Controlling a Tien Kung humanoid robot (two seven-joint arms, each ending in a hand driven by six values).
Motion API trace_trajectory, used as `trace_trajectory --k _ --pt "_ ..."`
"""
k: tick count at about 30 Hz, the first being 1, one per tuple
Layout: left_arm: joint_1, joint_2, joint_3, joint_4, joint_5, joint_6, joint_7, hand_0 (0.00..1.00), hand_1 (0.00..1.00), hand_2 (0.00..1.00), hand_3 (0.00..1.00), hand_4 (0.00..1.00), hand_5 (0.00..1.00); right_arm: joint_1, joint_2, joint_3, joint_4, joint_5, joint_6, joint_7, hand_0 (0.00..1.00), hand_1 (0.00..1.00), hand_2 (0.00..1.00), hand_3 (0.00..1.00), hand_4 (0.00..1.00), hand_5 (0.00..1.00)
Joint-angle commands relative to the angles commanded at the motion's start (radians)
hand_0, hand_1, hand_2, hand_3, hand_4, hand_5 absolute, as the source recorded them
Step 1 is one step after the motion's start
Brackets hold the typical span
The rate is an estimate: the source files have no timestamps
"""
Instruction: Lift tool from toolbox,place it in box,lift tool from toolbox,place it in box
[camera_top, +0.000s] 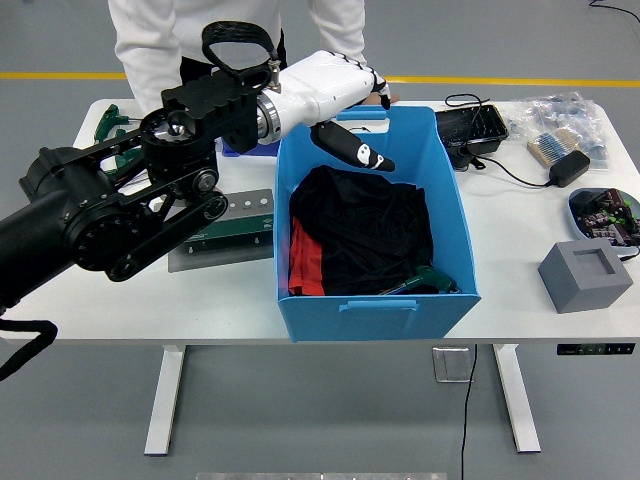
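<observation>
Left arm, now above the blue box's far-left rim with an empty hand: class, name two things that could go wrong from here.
1. The left hand hangs close to the blue box's far rim and may knock it.
2. A person's hand rests on the table just behind the left hand, so a sweep toward the toolbox risks contact.

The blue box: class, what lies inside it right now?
Inside the blue box lie a black cloth, a red cloth at its left, and a green-handled tool near the front right corner. Anything beneath the cloths is covered.
</observation>
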Motion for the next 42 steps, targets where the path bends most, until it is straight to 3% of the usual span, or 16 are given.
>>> trace_trajectory --k 1,2,7,8,9,15,19,20,22,24,26,31,32,36,37,42 --pt "0.026 0.000 -0.039 -0.021 0.010 0.006 0.007 0.763 0.777 0.800 0.740 0.998 0.790 0.000 0.000 -0.003 0.000 0.003 0.000 0.001 0.683 0.668 0.731 0.574 0.779 0.696" --pt "0.067 -0.004 -0.084 -0.055 0.020 0.027 0.022 0.673 0.702 0.740 0.731 0.998 0.775 0.000 0.000 -0.005 0.000 0.005 0.001 0.002 0.685 0.667 0.729 0.574 0.779 0.696" --pt "0.256 -0.047 -0.299 -0.170 0.052 0.107 0.095 0.673 0.702 0.740 0.731 0.998 0.775 -0.001 0.001 0.006 0.000 -0.003 0.002 0.002 0.685 0.667 0.729 0.574 0.779 0.696" --pt "0.293 -0.061 -0.338 -0.187 0.072 0.132 0.112 0.563 0.616 0.668 0.697 0.908 0.683 -0.001 0.001 0.012 0.000 -0.006 0.001 0.002 0.686 0.666 0.730 0.574 0.779 0.696" --pt "0.335 -0.076 -0.383 -0.201 0.095 0.162 0.130 0.563 0.616 0.668 0.697 0.908 0.683 -0.001 0.001 0.017 0.000 -0.010 0.001 0.002 0.686 0.666 0.730 0.574 0.779 0.696" --pt "0.488 -0.127 -0.608 -0.192 0.135 0.291 0.199 0.518 0.613 0.661 0.681 0.876 0.680 0.000 0.002 0.015 0.000 -0.004 0.001 0.006 0.683 0.664 0.730 0.574 0.779 0.697" --pt "0.560 -0.162 -0.655 -0.157 0.038 0.416 0.234 0.518 0.613 0.661 0.681 0.876 0.680 -0.001 0.003 0.022 0.000 -0.003 0.000 0.008 0.683 0.664 0.730 0.574 0.779 0.697" --pt "0.576 -0.174 -0.666 -0.140 -0.007 0.457 0.239 0.361 0.495 0.587 0.663 0.821 0.687 -0.001 0.003 0.023 0.000 -0.002 0.000 0.008 0.685 0.664 0.730 0.574 0.779 0.696" --pt "0.600 -0.193 -0.678 -0.114 -0.085 0.525 0.239 0.361 0.495 0.587 0.663 0.821 0.687 0.000 0.003 0.018 0.000 0.000 0.000 0.009 0.685 0.664 0.730 0.574 0.779 0.696" --pt "0.623 -0.210 -0.681 -0.085 -0.166 0.598 0.228 0.361 0.495 0.587 0.663 0.821 0.687 0.001 0.003 0.021 0.000 -0.005 0.000 0.007 0.685 0.664 0.730 0.574 0.779 0.696" --pt "0.638 -0.221 -0.678 -0.065 -0.248 0.664 0.209 0.315 0.431 0.554 0.670 0.762 0.712 0.001 0.003 0.021 0.000 -0.007 0.001 0.007 0.684 0.664 0.730 0.574 0.779 0.696" --pt "0.662 -0.221 -0.662 -0.028 -0.463 0.817 0.144 0.315 0.431 0.554 0.670 0.762 0.712 0.000 0.004 0.026 0.000 -0.015 0.001 0.006 0.684 0.664 0.730 0.574 0.779 0.696" --pt "0.666 -0.221 -0.661 -0.025 -0.508 0.817 0.135 0.283 0.336 0.500 0.714 0.696 0.816 0.000 0.004 0.028 0.000 -0.017 0.001 0.005 0.683 0.663 0.729 0.574 0.778 0.695" --pt "0.679 -0.221 -0.649 -0.011 -0.669 0.817 0.108 0.283 0.336 0.500 0.714 0.696 0.816 0.000 0.004 0.028 0.000 -0.017 0.001 0.005 0.683 0.663 0.729 0.574 0.778 0.695" --pt "0.683 -0.221 -0.642 -0.007 -0.714 0.817 0.097 0.273 0.335 0.504 0.743 0.677 0.907 0.000 0.003 0.026 0.000 -0.016 0.001 0.005 0.682 0.664 0.728 0.574 0.778 0.696" --pt "0.708 -0.221 -0.613 0.003 -0.916 0.817 0.054 0.273 0.335 0.504 0.743 0.677 0.907 0.001 0.003 0.023 0.000 -0.012 0.001 0.006 0.682 0.664 0.728 0.574 0.778 0.696"
